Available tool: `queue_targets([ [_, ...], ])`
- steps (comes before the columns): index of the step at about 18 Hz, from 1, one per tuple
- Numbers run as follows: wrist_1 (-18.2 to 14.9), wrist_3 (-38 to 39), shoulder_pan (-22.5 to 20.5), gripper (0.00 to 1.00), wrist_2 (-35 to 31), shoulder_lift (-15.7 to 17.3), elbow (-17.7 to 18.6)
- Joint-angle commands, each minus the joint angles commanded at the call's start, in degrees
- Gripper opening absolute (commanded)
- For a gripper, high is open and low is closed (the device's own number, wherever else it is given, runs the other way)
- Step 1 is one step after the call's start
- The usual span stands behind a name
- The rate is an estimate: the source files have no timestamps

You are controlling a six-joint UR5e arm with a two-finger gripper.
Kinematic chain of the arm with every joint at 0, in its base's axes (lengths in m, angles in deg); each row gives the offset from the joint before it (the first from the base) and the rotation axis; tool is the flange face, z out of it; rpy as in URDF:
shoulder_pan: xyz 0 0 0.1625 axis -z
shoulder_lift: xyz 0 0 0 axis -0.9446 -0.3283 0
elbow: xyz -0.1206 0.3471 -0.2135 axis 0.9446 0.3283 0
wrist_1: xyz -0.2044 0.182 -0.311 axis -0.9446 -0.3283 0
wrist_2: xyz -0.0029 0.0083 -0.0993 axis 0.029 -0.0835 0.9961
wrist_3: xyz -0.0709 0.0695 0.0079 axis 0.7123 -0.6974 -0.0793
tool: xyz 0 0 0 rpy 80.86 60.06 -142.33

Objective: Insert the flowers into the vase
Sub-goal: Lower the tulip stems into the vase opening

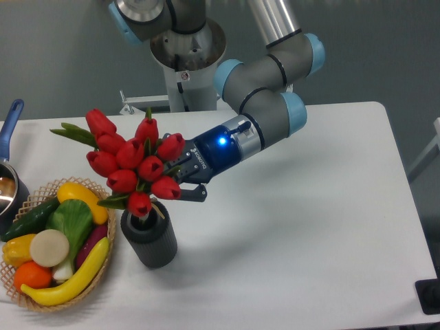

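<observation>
1. The gripper (pixel 180 181) is reaching in from the right with its fingers closed in on the bunch of flowers (pixel 134 163), pinching the stems just behind the red heads; the contact itself is partly hidden by the blooms.
2. The flowers are sitting right at the gripper's tip and spreading out to its left, tilted, with green leaves sticking out up and to the left.
3. About ten red tulip heads are showing in the one bunch; the exact count is hard to fix because they are overlapping.
4. The lowest bloom is hanging just over the mouth of the vase (pixel 149 237), which is standing upright directly below and slightly left of the gripper.
5. The stems are going down into the vase's mouth; how deep they are reaching cannot be told.
6. There is one vase, dark and ribbed, resting on the white surface (pixel 309 234).
7. One wicker basket (pixel 103 265) is sitting further left of the gripper and lower, just beside the vase.
8. The basket is holding a heap of toy vegetables (pixel 58 240) in yellow, green, orange and white; roughly eight pieces are showing.
9. One blue-handled pot (pixel 9 172) is peeking in at the far left edge.
</observation>
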Motion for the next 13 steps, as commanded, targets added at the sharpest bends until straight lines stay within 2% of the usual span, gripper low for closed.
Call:
queue_targets([
  [2, 0.00, -0.44, 0.09, 0.12, -0.26, -0.52, 0.62],
  [6, 0.00, -6.14, 0.09, 0.12, -0.44, -1.32, 2.63],
  [13, 0.09, -7.99, 0.96, 0.12, -2.98, -2.20, 4.22],
])
